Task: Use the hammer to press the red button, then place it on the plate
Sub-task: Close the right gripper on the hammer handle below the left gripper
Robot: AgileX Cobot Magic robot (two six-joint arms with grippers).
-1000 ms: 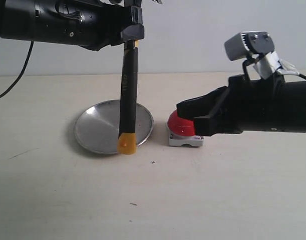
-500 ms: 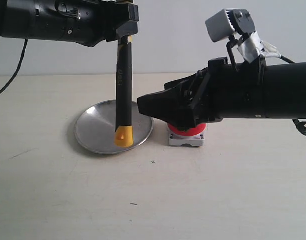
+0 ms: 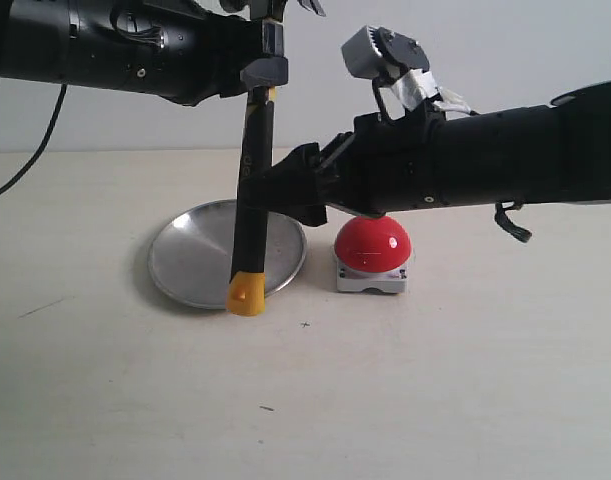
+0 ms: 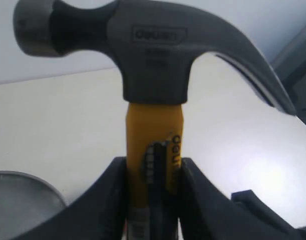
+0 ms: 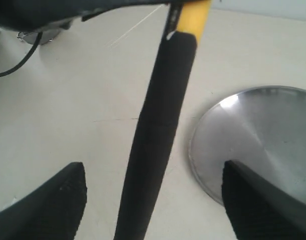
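The hammer hangs nearly upright, head up, its yellow end low over the front rim of the silver plate. My left gripper is shut on the hammer's yellow neck, just under the dark steel head. My right gripper is open, with the black handle standing between its two spread fingers and touching neither. In the exterior view the right gripper has reached across to the handle's middle. The red button sits on its grey base right of the plate, uncovered.
A black cable trails down from the left arm at the far left. The plate lies beside the handle in the right wrist view. The pale tabletop stretches to the front.
My right arm swept left, bringing its open fingers around the hammer handle. The hammer's yellow end swung slightly, staying over the plate's front rim.
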